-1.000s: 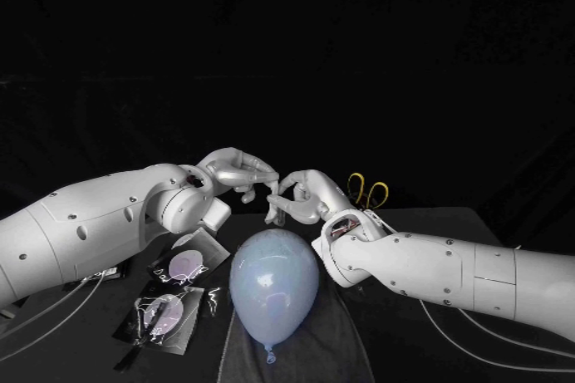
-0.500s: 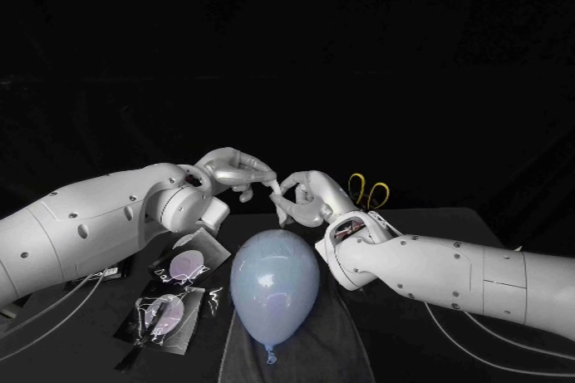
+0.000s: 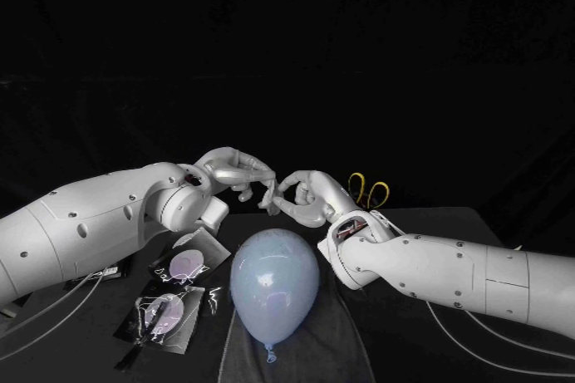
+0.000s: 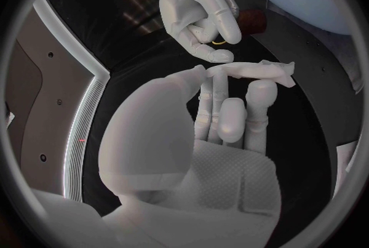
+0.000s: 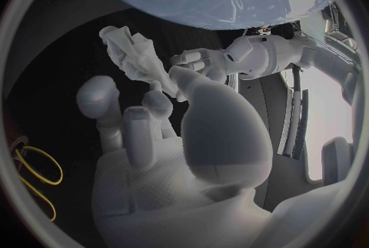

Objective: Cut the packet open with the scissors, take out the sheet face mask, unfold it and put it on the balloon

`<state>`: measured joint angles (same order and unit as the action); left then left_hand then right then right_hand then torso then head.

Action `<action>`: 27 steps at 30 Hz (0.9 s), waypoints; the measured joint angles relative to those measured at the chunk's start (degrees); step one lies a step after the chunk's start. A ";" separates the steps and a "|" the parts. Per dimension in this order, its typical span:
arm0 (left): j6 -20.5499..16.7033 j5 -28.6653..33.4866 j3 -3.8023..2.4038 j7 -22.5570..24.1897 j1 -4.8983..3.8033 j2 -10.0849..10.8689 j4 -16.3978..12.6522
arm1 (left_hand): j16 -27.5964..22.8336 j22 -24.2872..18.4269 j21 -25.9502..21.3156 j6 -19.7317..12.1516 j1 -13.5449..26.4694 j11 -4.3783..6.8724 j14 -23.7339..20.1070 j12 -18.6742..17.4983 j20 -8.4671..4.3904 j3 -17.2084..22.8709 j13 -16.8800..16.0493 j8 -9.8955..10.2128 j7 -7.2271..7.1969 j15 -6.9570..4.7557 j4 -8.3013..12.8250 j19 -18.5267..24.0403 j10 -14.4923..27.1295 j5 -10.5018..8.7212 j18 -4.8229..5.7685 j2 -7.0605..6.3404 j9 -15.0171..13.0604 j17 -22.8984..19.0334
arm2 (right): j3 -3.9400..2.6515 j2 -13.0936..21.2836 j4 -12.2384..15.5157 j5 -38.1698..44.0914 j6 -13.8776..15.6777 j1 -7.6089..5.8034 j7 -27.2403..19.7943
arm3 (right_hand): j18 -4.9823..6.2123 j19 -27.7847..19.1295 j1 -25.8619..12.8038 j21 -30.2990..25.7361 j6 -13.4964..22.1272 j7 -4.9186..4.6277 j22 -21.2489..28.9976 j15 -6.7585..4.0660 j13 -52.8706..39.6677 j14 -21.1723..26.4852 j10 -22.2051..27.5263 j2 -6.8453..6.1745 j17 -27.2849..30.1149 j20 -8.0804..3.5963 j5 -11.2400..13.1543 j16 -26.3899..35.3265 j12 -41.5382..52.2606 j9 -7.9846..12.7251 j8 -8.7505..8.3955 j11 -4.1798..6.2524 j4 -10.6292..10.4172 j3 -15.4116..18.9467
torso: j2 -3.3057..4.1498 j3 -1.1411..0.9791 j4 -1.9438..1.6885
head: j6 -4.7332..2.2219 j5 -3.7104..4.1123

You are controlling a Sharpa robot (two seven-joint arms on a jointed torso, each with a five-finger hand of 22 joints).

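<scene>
In the middle of the head view we see the left hand (image 3: pixel 240 177) and the right hand (image 3: pixel 302 198) meeting fingertip to fingertip above the far end of the balloon (image 3: pixel 276 282). Between them is the sheet face mask (image 3: pixel 272 195), a small white folded wad held off the desk (image 3: pixel 455 218).

In the left wrist view, the left hand's fingers (image 4: pixel 230 116) are curled in, with the thumb tip and a fingertip closed on 1 end of the mask (image 4: pixel 261 71). The right hand (image 4: pixel 196 8) reaches in from the other side and touches that same end.

In the right wrist view, the right hand's fingers (image 5: pixel 134 131) are partly curled. Its thumb and a fingertip are apart beside the bottom of the crumpled mask (image 5: pixel 132 56), close beside the left hand (image 5: pixel 223 62).

The pale blue balloon lies at lower centre, knot toward the bottom edge. The yellow-handled scissors (image 3: pixel 369 190) lie behind the right hand. At lower left lie a packet (image 3: pixel 182 267) and a second packet (image 3: pixel 162 316).
</scene>
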<state>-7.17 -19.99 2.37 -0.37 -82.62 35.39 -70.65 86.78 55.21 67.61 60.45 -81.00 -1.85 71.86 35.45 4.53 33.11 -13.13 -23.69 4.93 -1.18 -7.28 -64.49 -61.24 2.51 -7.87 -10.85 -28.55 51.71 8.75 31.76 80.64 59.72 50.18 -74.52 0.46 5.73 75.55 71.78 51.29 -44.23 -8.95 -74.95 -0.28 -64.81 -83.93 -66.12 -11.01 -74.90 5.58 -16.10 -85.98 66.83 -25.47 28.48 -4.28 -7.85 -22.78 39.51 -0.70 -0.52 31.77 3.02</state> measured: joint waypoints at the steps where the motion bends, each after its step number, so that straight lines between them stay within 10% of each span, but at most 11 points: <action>1: 0.00 0.00 0.00 -0.02 0.00 0.00 -0.02 | -0.01 0.00 0.00 0.00 0.00 0.01 0.00 0.00 0.00 0.00 0.00 0.00 0.00 0.00 0.00 0.00 -0.01 0.00 0.00 0.00 -0.01 0.00 | 0.00 -0.02 -0.11 0.01 -0.20 0.00 0.03 | 0.06 -0.26 0.00 -0.46 0.23 -0.14 0.00 0.04 0.27 -0.03 0.47 0.00 0.00 0.22 0.02 0.10 -0.25 0.09 -0.05 -0.09 0.00 0.00 | 0.00 0.01 0.00 | 0.02 0.01; 9: -0.01 0.00 0.00 -0.18 0.00 0.02 -0.22 | -0.04 0.07 0.00 0.00 0.02 0.20 0.00 0.00 0.21 0.00 0.00 0.18 0.00 0.00 0.00 -0.21 -0.20 -0.01 0.01 -0.02 -0.83 -0.09 | 0.00 -0.02 -0.72 0.38 -2.64 0.01 0.54 | 1.42 -3.14 -0.68 -6.25 3.09 -1.06 0.03 0.92 3.95 -0.10 5.44 -0.68 -0.01 1.30 2.83 1.24 -2.98 0.79 -0.55 -1.05 -0.29 0.67 | 0.02 0.04 -0.07 | 0.06 -0.12; 14: -0.14 0.00 0.01 -0.29 0.00 0.05 -0.19 | -0.05 0.10 0.00 -0.02 0.03 0.20 0.00 0.00 0.21 -0.01 0.00 -0.02 -0.01 0.00 0.00 -0.21 -0.20 -0.13 0.00 -0.03 -0.83 -0.11 | 0.01 0.11 -0.86 1.04 -4.24 0.04 0.59 | 1.41 -0.69 3.58 -0.98 -1.08 0.03 0.04 0.98 0.26 -0.16 0.20 1.73 -0.05 0.79 7.48 0.28 1.85 1.88 0.16 0.01 3.16 -3.34 | 0.02 0.04 -0.07 | 0.06 -0.18; 27: -0.40 -0.01 0.02 -0.51 0.00 0.19 -0.33 | -0.10 0.15 0.00 -0.02 0.04 0.19 0.23 0.00 0.06 -0.01 0.00 -0.02 -0.01 -0.21 0.01 -0.36 -0.19 0.03 0.00 -0.04 -0.83 0.01 | 0.05 0.72 -0.58 4.39 -6.29 1.51 0.52 | 1.33 2.23 3.38 5.16 -5.83 1.49 0.01 -0.37 -4.80 -0.11 -6.15 1.53 -0.05 -0.36 7.68 -1.05 6.56 3.97 -0.02 1.31 5.25 -6.01 | -0.01 0.00 0.00 | 0.29 -0.40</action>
<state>-7.57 -20.00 2.38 -0.88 -82.62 35.57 -70.98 86.68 55.36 67.61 60.43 -80.96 -1.66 72.10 35.45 4.58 33.10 -13.13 -23.70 4.92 -1.40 -7.27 -64.85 -61.43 2.55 -7.86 -10.89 -29.38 51.73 8.80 32.48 80.06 64.11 43.89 -73.02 0.98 7.06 77.79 75.15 56.45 -50.06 -7.47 -74.94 -0.66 -69.62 -84.04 -72.28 -9.47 -74.95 5.23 -8.42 -87.02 73.39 -21.50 28.46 -2.96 -2.60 -28.79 39.50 -0.70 -0.52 32.06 2.62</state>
